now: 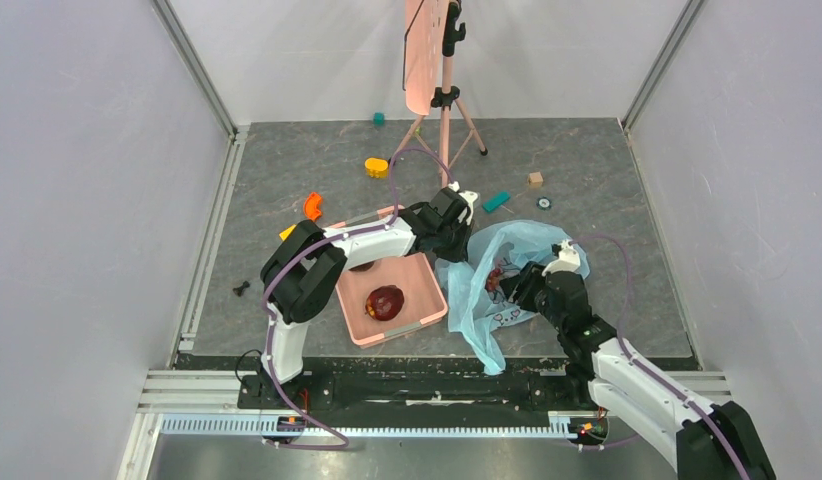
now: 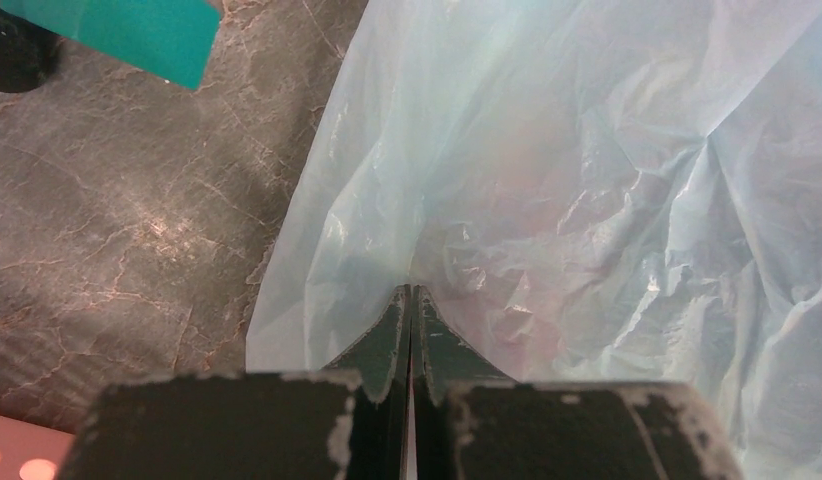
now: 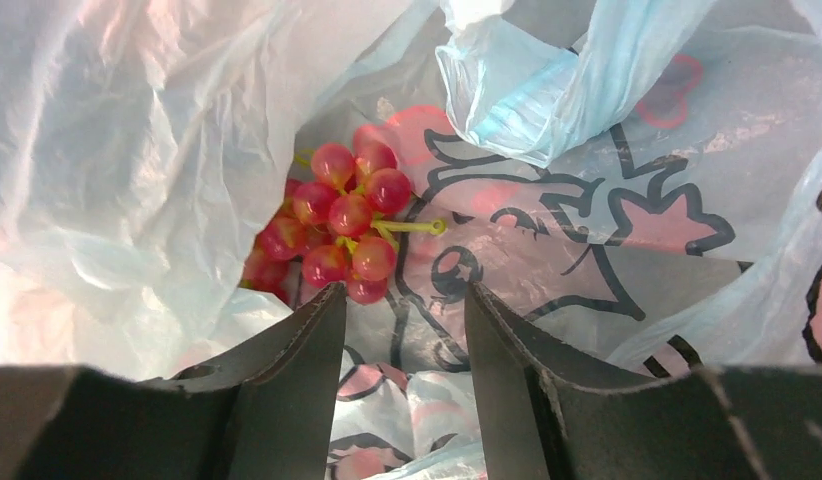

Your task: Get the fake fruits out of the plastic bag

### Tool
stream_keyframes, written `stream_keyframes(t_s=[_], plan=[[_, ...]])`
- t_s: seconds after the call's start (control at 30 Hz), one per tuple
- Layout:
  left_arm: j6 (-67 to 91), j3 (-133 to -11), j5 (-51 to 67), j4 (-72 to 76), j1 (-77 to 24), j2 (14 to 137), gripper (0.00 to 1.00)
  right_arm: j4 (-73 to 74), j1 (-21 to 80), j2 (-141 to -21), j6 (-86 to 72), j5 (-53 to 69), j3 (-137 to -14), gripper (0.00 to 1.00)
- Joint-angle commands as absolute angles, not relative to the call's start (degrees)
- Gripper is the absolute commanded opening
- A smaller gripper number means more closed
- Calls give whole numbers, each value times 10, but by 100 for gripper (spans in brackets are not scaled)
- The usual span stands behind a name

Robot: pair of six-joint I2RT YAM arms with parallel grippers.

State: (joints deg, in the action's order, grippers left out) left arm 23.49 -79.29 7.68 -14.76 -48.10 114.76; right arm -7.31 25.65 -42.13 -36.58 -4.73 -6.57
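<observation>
Right wrist: right gripper (image 3: 405, 305) sat inside bag (image 3: 127, 150), jaws parted, grapes (image 3: 337, 225) just ahead (not yet gripped). Left gripper (image 2: 409, 300) clenched bag edge, probably to hold mouth open.

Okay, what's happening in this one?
The left gripper is shut on the edge of the light-blue plastic bag. The right gripper, jaws open, is inside the bag, just short of a bunch of red fake grapes. One dark-red fake fruit lies in the pink basket beside the bag.
</observation>
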Motion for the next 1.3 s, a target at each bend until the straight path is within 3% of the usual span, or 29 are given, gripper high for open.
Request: stream_keyframes(t_s=[0.0, 0.43, 0.87, 1.03, 1.27], plan=[[219, -790, 83, -132, -483, 1134, 2, -110, 238, -424, -448, -27, -65, 48], [220, -784, 86, -128, -482, 1133, 2, -188, 195, -473, -499, 23, -7, 45], [221, -786, 92, -125, -483, 1137, 2, -387, 162, -551, -562, 62, 66, 44], [220, -786, 91, -125, -483, 1136, 2, -355, 160, -578, -559, 59, 41, 41], [218, -787, 88, -127, -483, 1134, 2, -192, 160, -530, -502, 15, -22, 42]])
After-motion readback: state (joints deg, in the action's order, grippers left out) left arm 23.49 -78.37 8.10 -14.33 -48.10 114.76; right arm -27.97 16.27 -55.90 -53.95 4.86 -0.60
